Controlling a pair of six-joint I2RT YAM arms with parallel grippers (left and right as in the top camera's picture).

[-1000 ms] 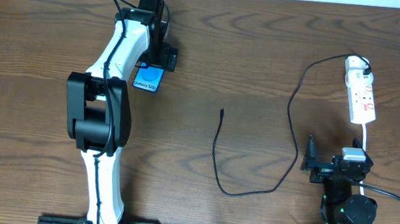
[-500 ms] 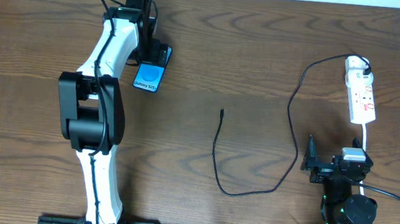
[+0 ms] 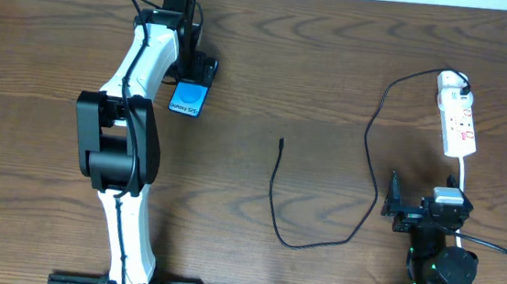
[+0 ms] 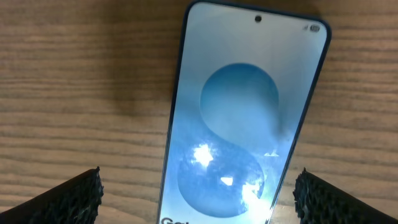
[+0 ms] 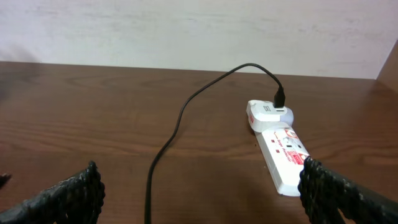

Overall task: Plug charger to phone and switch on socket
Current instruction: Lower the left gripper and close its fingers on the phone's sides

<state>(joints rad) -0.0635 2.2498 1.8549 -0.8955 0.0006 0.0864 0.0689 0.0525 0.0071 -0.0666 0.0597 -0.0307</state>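
Left arm (image 3: 137,66) overhangs the phone (image 3: 187,100) (charger (image 3: 282,145) lies well apart).

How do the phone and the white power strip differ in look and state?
The phone has a bright blue screen; the power strip is white with red marks. The phone lies far left under the open left gripper; the power strip lies far right, no gripper over it. The charger cable joins the power strip's end, but its tip lies apart from the phone. Both lie flat on the table.
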